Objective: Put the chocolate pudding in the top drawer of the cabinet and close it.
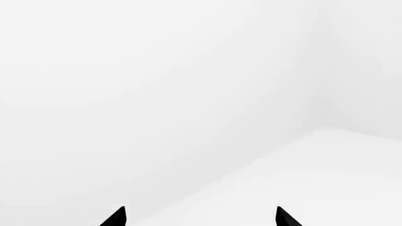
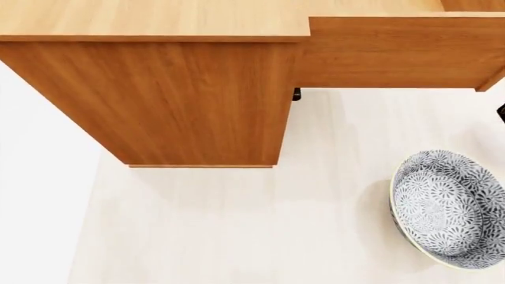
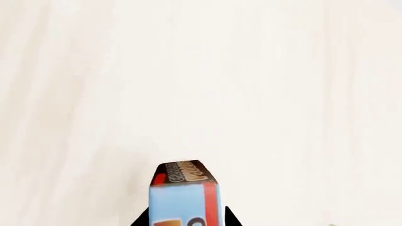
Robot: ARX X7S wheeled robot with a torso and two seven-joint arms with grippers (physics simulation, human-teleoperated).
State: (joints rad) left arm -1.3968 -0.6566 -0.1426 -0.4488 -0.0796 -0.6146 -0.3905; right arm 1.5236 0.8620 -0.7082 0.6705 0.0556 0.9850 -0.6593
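Observation:
The chocolate pudding (image 3: 185, 195) shows in the right wrist view as a small carton with a dark lettered end, a pale blue face and a red stripe. My right gripper (image 3: 186, 219) is shut on it, a black fingertip on either side, above the pale tabletop. The cabinet (image 2: 181, 100) fills the upper part of the head view. Its top drawer (image 2: 394, 53) is pulled out to the right; its inside is hidden. My left gripper (image 1: 201, 217) is open and empty, facing plain white surfaces. Neither gripper shows clearly in the head view.
A blue-and-white patterned bowl (image 2: 446, 207) stands on the pale table (image 2: 236, 225) at the lower right of the head view, below the open drawer. A small black part (image 2: 297, 93) shows under the drawer beside the cabinet.

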